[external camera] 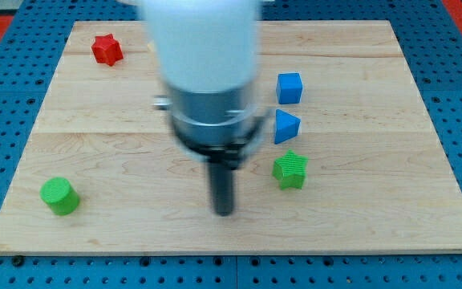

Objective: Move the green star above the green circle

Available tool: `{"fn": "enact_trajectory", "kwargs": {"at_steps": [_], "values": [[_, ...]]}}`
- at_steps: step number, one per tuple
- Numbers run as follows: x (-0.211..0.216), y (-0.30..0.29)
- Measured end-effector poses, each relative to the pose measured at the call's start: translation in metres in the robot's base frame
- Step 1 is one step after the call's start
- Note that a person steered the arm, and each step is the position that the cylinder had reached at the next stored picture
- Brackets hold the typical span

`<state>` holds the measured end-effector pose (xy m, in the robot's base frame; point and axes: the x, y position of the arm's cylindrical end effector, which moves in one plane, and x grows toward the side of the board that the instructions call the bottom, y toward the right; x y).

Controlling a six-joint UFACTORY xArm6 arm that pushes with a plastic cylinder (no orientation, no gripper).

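The green star (290,169) lies right of the board's middle, a little below the blue triangle. The green circle (58,196), a short cylinder, stands at the view's lower left of the board. My tip (224,211) is down on the board to the left of the green star and slightly lower, with a gap between them. The green circle is far to the tip's left. The arm's white and grey body hides the middle top of the board.
A blue triangle (286,127) lies just above the green star, and a blue cube (289,87) above that. A red star (107,50) lies at the view's top left. The wooden board (375,217) rests on a blue pegboard surface.
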<state>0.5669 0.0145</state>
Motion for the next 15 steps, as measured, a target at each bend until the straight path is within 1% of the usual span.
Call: {"fn": "enact_trajectory", "kwargs": {"at_steps": [1, 2, 3, 4, 5, 6, 7, 8, 9, 10, 11, 12, 13, 14, 15], "values": [[-0.002, 0.100], [-0.022, 0.164], [-0.038, 0.174], [-0.045, 0.158], [-0.045, 0.109], [-0.026, 0.051], [-0.087, 0.058], [-0.094, 0.026], [-0.072, 0.005], [-0.067, 0.041], [-0.049, 0.031], [-0.042, -0.003], [-0.079, -0.056], [-0.068, -0.114], [-0.058, -0.122]]}}
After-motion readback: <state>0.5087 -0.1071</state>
